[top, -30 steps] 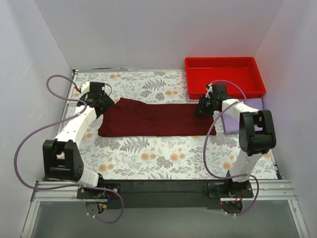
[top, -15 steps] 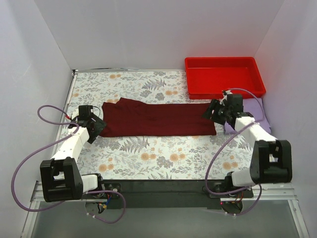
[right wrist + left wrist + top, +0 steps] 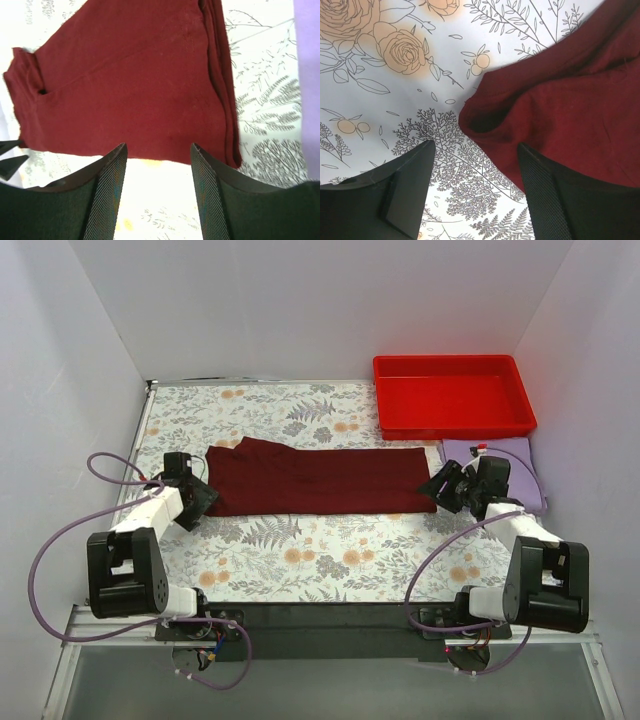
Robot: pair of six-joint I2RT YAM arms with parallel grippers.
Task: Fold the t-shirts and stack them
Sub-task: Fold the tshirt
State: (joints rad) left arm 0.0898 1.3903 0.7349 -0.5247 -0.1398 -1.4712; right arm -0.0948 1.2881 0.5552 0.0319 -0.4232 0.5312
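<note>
The dark maroon t-shirt lies folded into a long strip across the middle of the table. The pale lavender t-shirt lies folded at the right, just in front of the red tray. My left gripper is open and empty at the maroon shirt's near left corner. In the left wrist view the gripper hovers over the mat with the shirt's corner just ahead, over its right finger. My right gripper is open and empty at the near right corner. In the right wrist view the gripper faces the shirt's edge.
A bright red plastic tray stands at the back right. A floral mat covers the table. White walls close in the left, back and right. Purple cables loop beside both arms. A strip of lavender cloth shows right of the maroon shirt.
Both arms have drawn back towards the near side. The left gripper moved from the shirt's far left corner to its near left, the right from its far right edge to its near right.
</note>
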